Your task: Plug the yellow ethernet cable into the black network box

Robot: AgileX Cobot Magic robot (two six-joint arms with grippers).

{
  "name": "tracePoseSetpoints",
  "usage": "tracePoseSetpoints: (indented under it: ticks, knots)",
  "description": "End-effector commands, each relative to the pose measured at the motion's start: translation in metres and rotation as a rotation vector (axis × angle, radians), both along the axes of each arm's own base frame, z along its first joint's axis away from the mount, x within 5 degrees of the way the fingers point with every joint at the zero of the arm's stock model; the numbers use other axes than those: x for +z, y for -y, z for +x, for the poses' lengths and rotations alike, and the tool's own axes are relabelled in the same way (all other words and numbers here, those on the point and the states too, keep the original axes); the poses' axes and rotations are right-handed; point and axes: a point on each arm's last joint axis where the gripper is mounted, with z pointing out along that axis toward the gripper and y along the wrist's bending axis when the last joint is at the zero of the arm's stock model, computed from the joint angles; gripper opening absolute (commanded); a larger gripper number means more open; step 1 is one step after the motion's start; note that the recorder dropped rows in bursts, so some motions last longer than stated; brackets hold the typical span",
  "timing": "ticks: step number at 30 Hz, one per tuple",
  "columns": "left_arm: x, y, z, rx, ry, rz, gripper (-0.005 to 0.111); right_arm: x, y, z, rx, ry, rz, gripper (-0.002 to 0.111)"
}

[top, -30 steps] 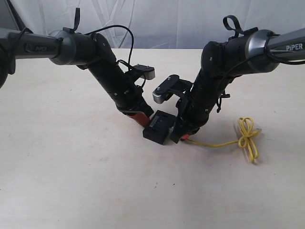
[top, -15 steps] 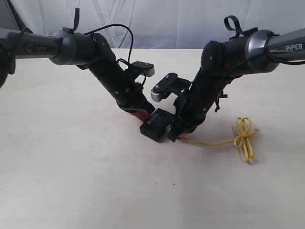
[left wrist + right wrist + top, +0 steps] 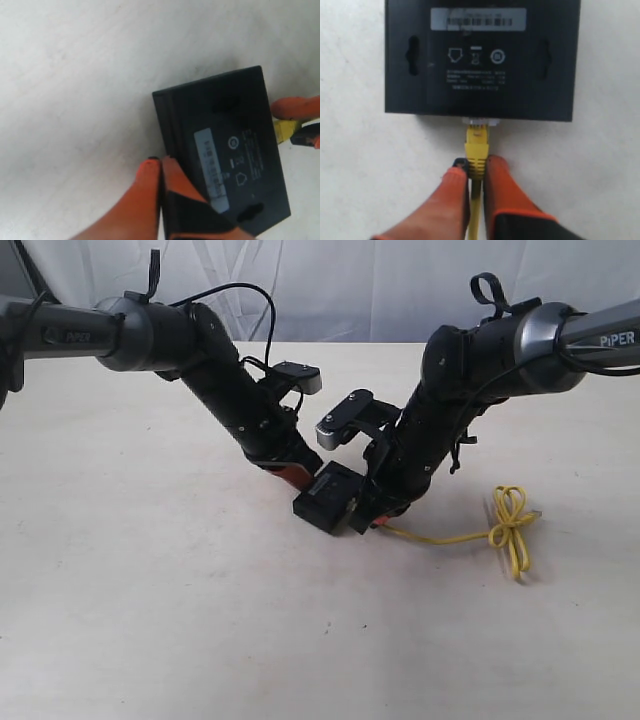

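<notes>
The black network box [image 3: 324, 499] lies flat on the table between both arms, label side up [image 3: 479, 19]. My left gripper [image 3: 160, 162] is shut with nothing between its orange fingers, and one finger presses against the box's [image 3: 225, 145] long side. My right gripper [image 3: 476, 167] is shut on the boot of the yellow ethernet cable's plug [image 3: 476, 145]. The plug's clear tip meets the box's [image 3: 480, 75] side at a port. From that gripper [image 3: 373, 519] the cable [image 3: 440, 539] trails right to a knotted loop [image 3: 511, 519]. The same plug [image 3: 284, 131] shows in the left wrist view.
The pale table [image 3: 150, 590] runs out to a white backdrop [image 3: 350, 290] at the back. A wrist camera [image 3: 300, 379] on the left arm and another [image 3: 343, 418] on the right arm hang close together above the box.
Both grippers and the box have shifted slightly left and toward the back. The cable's knotted loop has been dragged a little left with them. Both grips are unchanged.
</notes>
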Motion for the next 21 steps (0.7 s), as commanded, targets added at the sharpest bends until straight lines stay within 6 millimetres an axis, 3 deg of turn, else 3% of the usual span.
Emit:
tracePoseSetpoints:
  ticks: [1,14,21]
  knots:
    - [0.008,0.009,-0.009,-0.016,-0.062,-0.094,0.000,0.007,-0.003,0.007,-0.041,0.070,0.042,-0.001]
    - [0.001,0.005,-0.012,-0.043,-0.076,-0.057,0.000,0.008,-0.003,0.003,-0.038,0.028,0.040,-0.001]
    - [-0.001,-0.002,-0.007,-0.044,-0.040,-0.019,0.000,0.019,-0.001,0.002,-0.020,0.054,0.034,-0.001]
